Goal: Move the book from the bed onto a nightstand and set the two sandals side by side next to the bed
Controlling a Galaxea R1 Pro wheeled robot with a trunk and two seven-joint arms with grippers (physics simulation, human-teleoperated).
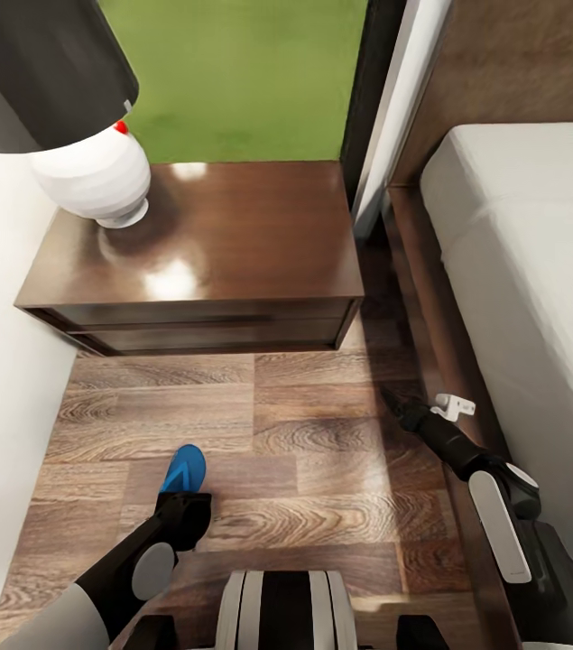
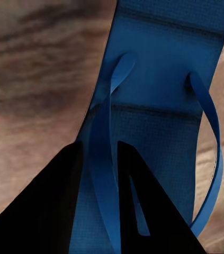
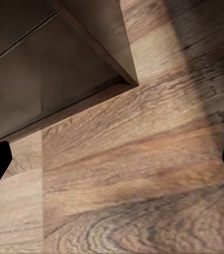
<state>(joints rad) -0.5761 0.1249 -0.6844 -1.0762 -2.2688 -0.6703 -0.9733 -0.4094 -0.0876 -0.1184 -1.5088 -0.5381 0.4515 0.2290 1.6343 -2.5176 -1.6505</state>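
While gripped, sandal [image 1: 184, 471] lengthwise toward nightstand [image 1: 205, 244].

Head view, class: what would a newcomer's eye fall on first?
The bright blue sandal on the wood floor, gripped by the left gripper, whose fingers close on its strap. Behind it stands the glossy nightstand bearing a white lamp, beside the bed.

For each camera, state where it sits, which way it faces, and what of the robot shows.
Head view: on the head, looking down at nightstand, lamp, bed; both arms show.
Left wrist view: along the left gripper, fingers astride a strap of the sandal.
Right wrist view: over the floor, fingertips at the edges.
Shared: the head view also shows the sandal.
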